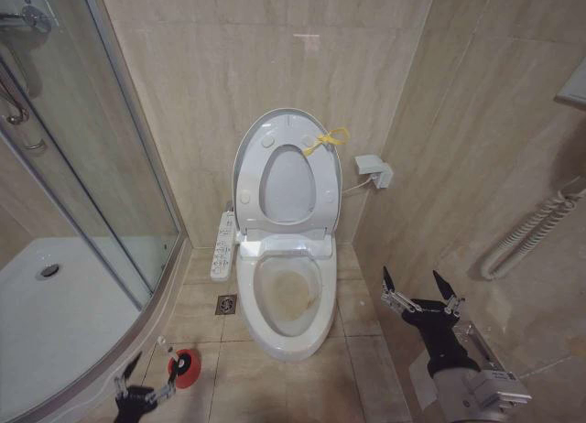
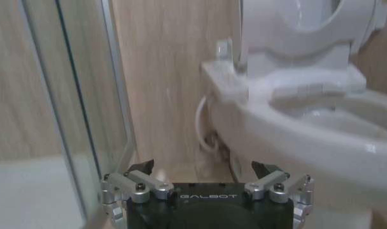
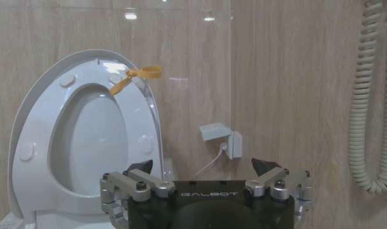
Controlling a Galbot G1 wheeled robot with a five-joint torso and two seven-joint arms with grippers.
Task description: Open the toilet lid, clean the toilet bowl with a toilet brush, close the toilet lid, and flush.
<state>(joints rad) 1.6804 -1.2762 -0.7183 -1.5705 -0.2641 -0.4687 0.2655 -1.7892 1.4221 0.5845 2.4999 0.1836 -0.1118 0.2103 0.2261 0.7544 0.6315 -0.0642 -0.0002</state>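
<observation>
Right gripper lower right, fingers apart, empty, left gripper lower left, fingers apart beside red holder cup, toilet lid upright at centre, stained toilet bowl below it.

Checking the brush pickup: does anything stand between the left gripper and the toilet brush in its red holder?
Nothing visible does. The left gripper, open, hangs low over the floor tiles right beside the red holder, where the toilet brush handle sticks out toward it.
</observation>
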